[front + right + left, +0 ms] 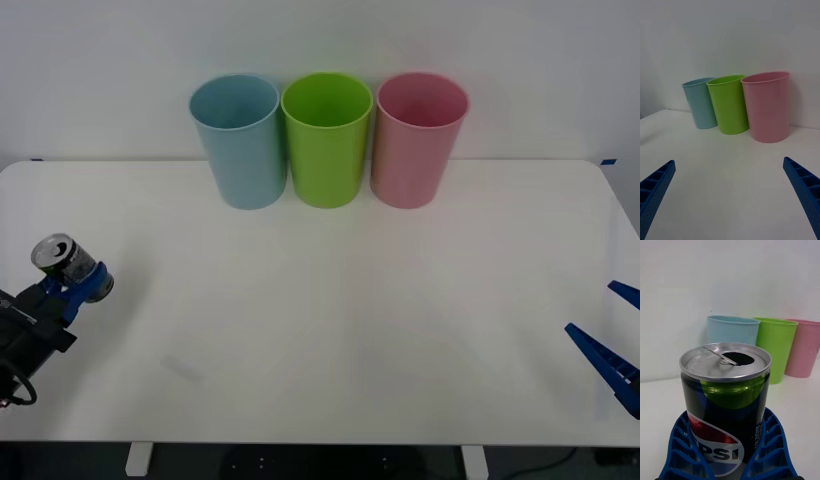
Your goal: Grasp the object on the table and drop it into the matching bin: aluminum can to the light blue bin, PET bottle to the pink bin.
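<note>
White table (330,330), three bins at its back; left tool (78,285) pinching aluminum can (62,258), right tool (612,340) spread.

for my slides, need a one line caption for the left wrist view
Left hand shut on the opened aluminum can, with the light blue bin standing beyond.

Lab-like test setup: bare white table (330,330), plain white wall (320,40).
</note>
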Motion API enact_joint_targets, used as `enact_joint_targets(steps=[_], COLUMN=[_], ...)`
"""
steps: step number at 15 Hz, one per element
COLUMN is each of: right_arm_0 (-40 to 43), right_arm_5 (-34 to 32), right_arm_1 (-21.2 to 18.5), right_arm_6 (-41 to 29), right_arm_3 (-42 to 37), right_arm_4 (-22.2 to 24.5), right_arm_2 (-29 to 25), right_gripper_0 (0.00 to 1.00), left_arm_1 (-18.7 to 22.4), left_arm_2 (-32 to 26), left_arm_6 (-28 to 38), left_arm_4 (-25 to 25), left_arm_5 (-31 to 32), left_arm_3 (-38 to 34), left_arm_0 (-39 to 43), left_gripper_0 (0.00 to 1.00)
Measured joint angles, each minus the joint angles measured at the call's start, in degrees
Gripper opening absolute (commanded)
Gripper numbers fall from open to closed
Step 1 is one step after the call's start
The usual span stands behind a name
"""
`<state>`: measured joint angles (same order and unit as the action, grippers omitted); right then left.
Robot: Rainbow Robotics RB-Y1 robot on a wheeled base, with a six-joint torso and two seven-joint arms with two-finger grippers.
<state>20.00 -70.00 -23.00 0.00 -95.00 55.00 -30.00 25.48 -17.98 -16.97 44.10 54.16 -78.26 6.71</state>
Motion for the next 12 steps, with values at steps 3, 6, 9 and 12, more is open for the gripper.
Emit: enact_joint_targets(steps=[3,6,9,12], right_arm_0=[0.0,0.0,0.0,0.0], right_arm_5=[0.0,0.0,0.0,0.0], right_arm_1=[0.0,0.0,0.0,0.0], right_arm_6=[0.0,0.0,0.0,0.0], right_arm_3=[0.0,0.0,0.0,0.0], right_arm_4=[0.0,0.0,0.0,0.0], right_arm_2=[0.0,0.0,0.0,0.0], right_gripper_0=[1.0,1.0,1.0,1.0], left_arm_1=[0.0,0.0,0.0,0.0], left_arm_2=[-1.1,-1.7,-2.0,-2.4], left_arm_6=[6.1,12.4,18.6,24.7], left_arm_4=[4.1,8.6,13.2,17.8], left_arm_5=[-0.6,-1.9,-3.6,-5.3], left_arm_3=[-1.1,-1.3,-1.3,-1.3], left_arm_0=[-4.4,-9.7,-14.9,-19.6], left_gripper_0=[0.0,0.0,0.0,0.0])
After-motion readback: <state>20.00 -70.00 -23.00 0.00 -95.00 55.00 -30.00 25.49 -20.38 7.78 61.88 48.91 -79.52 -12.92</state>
